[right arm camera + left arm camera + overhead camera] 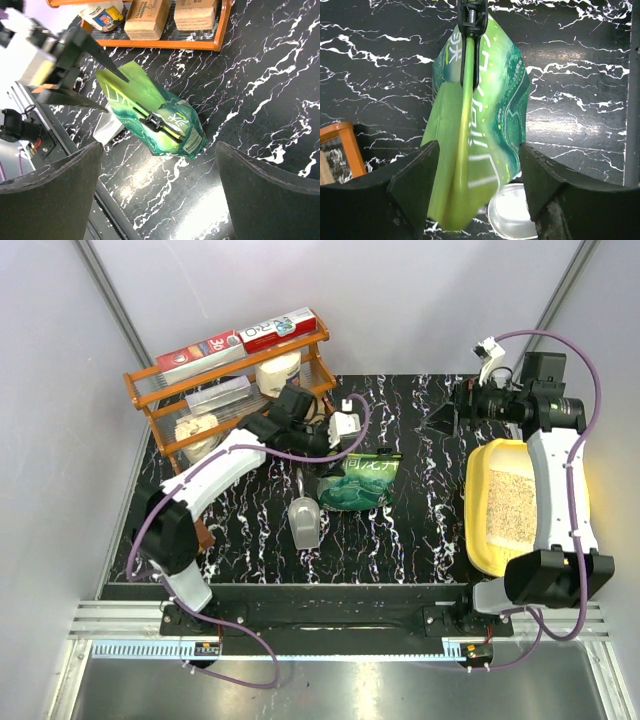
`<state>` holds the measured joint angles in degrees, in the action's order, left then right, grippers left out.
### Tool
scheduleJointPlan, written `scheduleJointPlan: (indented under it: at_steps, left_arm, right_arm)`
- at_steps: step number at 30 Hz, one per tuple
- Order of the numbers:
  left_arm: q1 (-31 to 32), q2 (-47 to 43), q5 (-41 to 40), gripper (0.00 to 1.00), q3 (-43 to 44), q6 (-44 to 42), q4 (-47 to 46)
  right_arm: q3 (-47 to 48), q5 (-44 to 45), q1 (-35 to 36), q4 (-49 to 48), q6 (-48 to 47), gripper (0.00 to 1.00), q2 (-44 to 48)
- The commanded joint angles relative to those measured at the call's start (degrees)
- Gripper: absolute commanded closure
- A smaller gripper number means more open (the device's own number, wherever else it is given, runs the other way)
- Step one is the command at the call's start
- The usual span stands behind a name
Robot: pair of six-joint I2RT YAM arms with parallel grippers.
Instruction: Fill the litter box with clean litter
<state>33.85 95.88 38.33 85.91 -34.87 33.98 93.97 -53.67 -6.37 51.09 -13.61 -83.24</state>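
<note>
My left claw [477,167] spread astride green pouch [490,115]; right claw [157,150] likewise spread; grey scoop [305,520] beside pouch; right arm [555,490] partly hides litter box [478,520], right edge.

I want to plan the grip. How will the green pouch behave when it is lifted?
Probably floppy: the green pouch is creased, folded film, so it may sag beside the grip. Its glossy surface could slip in the open left gripper. The black clip seems to hold it shut, so spilling looks unlikely.
</note>
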Motion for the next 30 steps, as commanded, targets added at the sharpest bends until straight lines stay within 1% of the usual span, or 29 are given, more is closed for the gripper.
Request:
scheduleJointPlan:
  at_steps: [1, 2, 4, 5, 6, 7, 8, 9, 10, 13, 14, 17, 20, 21, 24, 27, 30]
  left_arm:
    - [1.3, 4.1, -1.8, 0.38, 4.8, -2.0, -2.9]
    - [1.5, 4.7, -1.9, 0.5, 5.2, -2.0, -2.4]
    - [1.6, 6.1, -2.3, 0.62, 6.9, -1.7, -1.1]
    - [1.6, 6.2, -2.6, 0.66, 7.2, -1.4, -0.4]
    - [1.6, 6.2, -2.6, 0.78, 7.1, -1.3, -0.1]
    - [1.6, 5.8, -2.8, 0.83, 6.8, -1.3, -0.1]
    - [1.6, 5.6, -3.0, 0.89, 6.5, -1.3, 0.0]
    - [1.5, 5.5, -3.3, 0.98, 6.1, -1.3, 0.0]
    - [1.6, 4.9, -3.7, 1.0, 5.5, -1.5, 0.0]
    - [1.6, 4.0, -5.2, 1.0, 4.5, -2.3, 0.0]
    - [1.5, 3.7, -5.7, 1.0, 4.4, -2.6, 0.0]
    - [1.2, 2.8, -6.6, 1.0, 4.4, -2.6, -0.4]
    - [0.8, 1.9, -6.6, 1.0, 4.4, -1.6, -1.1]
    - [0.6, 1.9, -6.5, 1.0, 4.6, -1.4, -1.3]
    - [0.3, 1.6, -6.4, 1.0, 5.3, -0.9, -1.5]
    - [0.2, 1.5, -6.4, 1.0, 5.6, -1.0, -1.5]
    - [-0.2, 1.3, -6.4, 1.0, 5.6, -1.0, -1.6]
  right_arm:
    - [0.3, -1.1, 0.3, 4.6, -8.7, 0.02, 1.7]
    - [0.7, 0.0, 0.4, 5.8, -9.8, 0.04, 0.9]
    - [1.3, 2.6, 0.4, 8.3, -11.4, 0.1, 0.1]
    - [1.1, 7.4, 0.5, 8.3, -11.3, 0.12, -0.2]
    - [0.5, 10.5, 0.4, 8.3, -10.8, 0.14, -0.3]
    - [0.2, 13.2, 0.4, 8.5, -11.2, 0.18, -0.3]
    - [-0.5, 18.2, 0.4, 8.6, -11.4, 0.2, -0.3]
    - [-2.1, 20.8, 0.4, 8.3, -12.0, 0.23, -0.2]
    - [-3.1, 23.1, 0.4, 8.1, -12.0, 0.28, 0.1]
    - [-6.2, 30.4, 0.2, 7.9, -10.7, 0.36, 0.5]
    - [-6.6, 34.6, 0.0, 8.0, -10.1, 0.41, 0.5]
    - [-8.9, 38.2, -1.4, 8.2, -8.5, 0.44, 0.5]
    - [-11.5, 38.7, -2.3, 9.8, -8.3, 0.41, -0.6]
    - [-12.8, 39.0, -2.4, 10.3, -7.6, 0.38, -1.0]
    - [-14.0, 40.0, -2.4, 9.8, -6.7, 0.37, -2.2]
    - [-13.2, 42.1, -2.4, 9.5, -6.3, 0.37, -2.7]
    - [-11.4, 42.0, -2.5, 10.1, -6.5, 0.38, -2.4]
